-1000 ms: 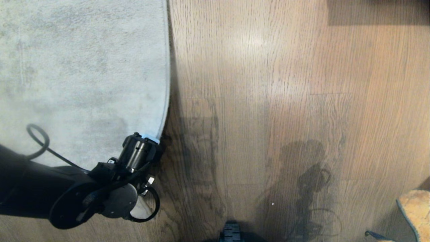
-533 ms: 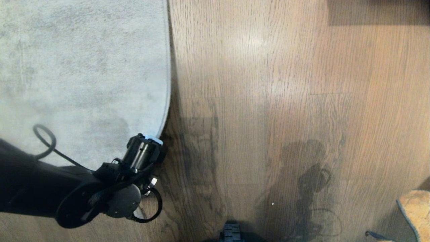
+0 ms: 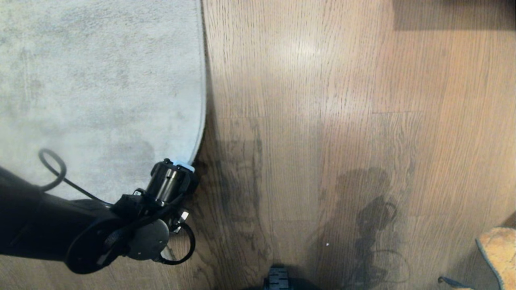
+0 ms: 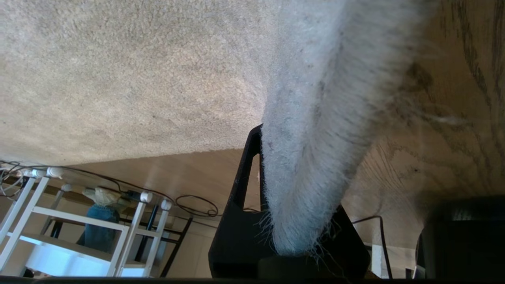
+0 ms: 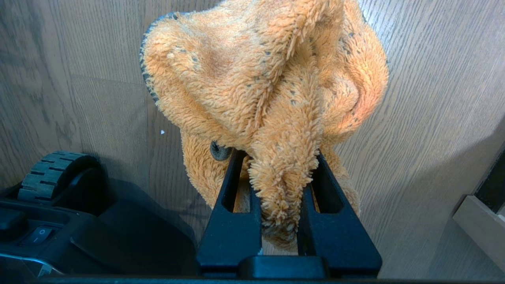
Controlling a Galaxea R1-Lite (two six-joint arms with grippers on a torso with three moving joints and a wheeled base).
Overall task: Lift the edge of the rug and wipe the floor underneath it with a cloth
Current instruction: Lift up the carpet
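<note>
The pale grey rug (image 3: 100,88) covers the left of the head view, and its rug edge (image 3: 202,100) runs down beside the brown plank floor (image 3: 322,121). At the near end of that edge my left gripper (image 3: 183,166) is shut on it. In the left wrist view the fuzzy border (image 4: 311,165) passes between the black fingers (image 4: 245,173) of the left gripper (image 4: 294,169). My right gripper (image 5: 278,161) is shut on the orange fuzzy cloth (image 5: 268,79), held just above the floor (image 5: 414,118). The cloth (image 3: 498,247) peeks in at the head view's lower right corner.
My base's wheel (image 3: 278,278) sits at the bottom centre, also seen as a ridged wheel (image 5: 51,173) beside the cloth. Dark furniture (image 3: 451,14) stands at the far right. A white rack (image 4: 79,225) and loose cables (image 4: 195,205) lie beyond the rug.
My left wrist has nudged slightly to the right at the rug edge. The rug, the cloth and the right arm look unchanged.
</note>
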